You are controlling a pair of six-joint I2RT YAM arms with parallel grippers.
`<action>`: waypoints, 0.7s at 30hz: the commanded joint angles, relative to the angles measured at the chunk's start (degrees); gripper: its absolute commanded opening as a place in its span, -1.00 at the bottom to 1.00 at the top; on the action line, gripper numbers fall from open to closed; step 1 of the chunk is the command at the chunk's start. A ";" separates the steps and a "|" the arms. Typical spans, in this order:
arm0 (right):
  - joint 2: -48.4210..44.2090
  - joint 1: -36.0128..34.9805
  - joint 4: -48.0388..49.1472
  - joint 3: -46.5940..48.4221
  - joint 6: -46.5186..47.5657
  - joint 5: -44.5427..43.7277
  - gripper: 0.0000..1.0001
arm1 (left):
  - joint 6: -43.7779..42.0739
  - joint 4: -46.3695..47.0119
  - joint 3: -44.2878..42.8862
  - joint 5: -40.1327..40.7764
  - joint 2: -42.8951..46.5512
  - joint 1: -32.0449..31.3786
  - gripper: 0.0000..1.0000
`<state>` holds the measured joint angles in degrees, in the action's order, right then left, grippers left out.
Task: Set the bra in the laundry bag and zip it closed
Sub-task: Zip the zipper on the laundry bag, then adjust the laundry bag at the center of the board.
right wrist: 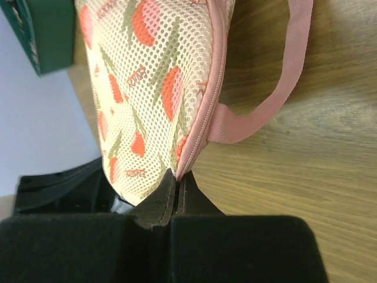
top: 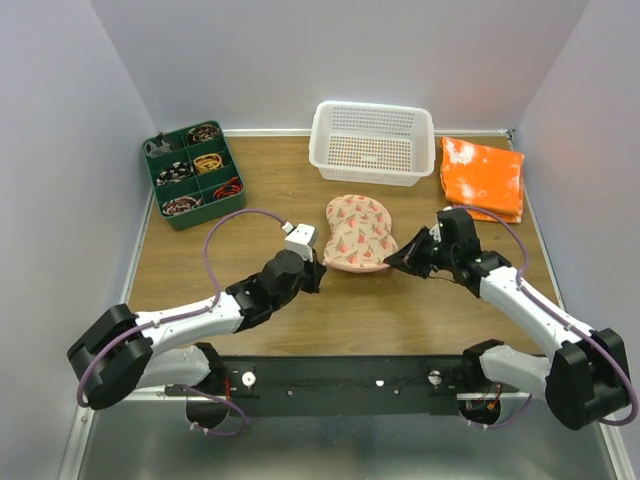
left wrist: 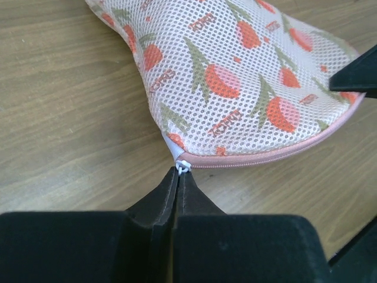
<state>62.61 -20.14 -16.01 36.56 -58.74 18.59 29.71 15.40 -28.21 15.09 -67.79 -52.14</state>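
laundry bag (top: 360, 233): mid-surface, visible rim zipped, bra unseen | left end effector (left wrist: 178, 177): pinched on zipper pull (left wrist: 183, 165) | right end effector (right wrist: 177, 180): clamped on bag rim | risk: the small pull may slip free, leaving the zip short of closed

left arm (top: 185, 322) and right arm (top: 530, 305): white links, black joints, looping purple cables (top: 245, 211); matte black tool fingers (left wrist: 156, 203).

We find the laundry bag (top: 360, 233) hemmed on two sides: the left gripper (top: 320, 268) nips its edge at 8 o'clock, the right gripper (top: 391, 264) at 4. At 12 the white basket (top: 372, 142) leaves a narrow gap. Bare table (top: 360, 320) opens at 6. The green tray (top: 193, 175) at 10 and orange cloth (top: 482, 178) at 2 stand well apart.
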 commanded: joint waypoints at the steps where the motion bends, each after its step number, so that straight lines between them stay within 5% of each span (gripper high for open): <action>1: 1.64 1.60 -6.92 0.62 10.22 1.72 -0.99 | 2.35 -9.06 2.62 2.48 5.98 0.29 -0.66; 2: 1.64 1.60 -7.10 0.45 11.01 3.19 -0.99 | 2.80 -10.90 2.98 3.09 7.05 -0.85 -0.39; 5: 2.60 1.60 -8.41 0.09 14.96 7.41 -0.99 | 4.64 -15.28 4.12 4.77 11.88 -1.91 -0.03; 11: -0.20 1.07 -10.44 -4.21 17.26 11.98 -0.93 | 6.59 -23.92 2.81 8.20 19.79 -2.70 0.21; 15: -2.66 0.72 -14.99 -3.60 17.34 13.93 -0.12 | 4.57 -23.40 0.18 10.22 17.88 -2.53 0.29; 21: -6.36 -1.65 -22.12 2.01 19.98 16.22 0.15 | 3.68 -21.47 -7.64 11.71 5.14 -1.39 0.32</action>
<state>58.00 -20.10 -30.59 33.26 -41.76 30.87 34.06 -6.61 -30.79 23.57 -55.05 -54.48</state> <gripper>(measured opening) 0.546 0.658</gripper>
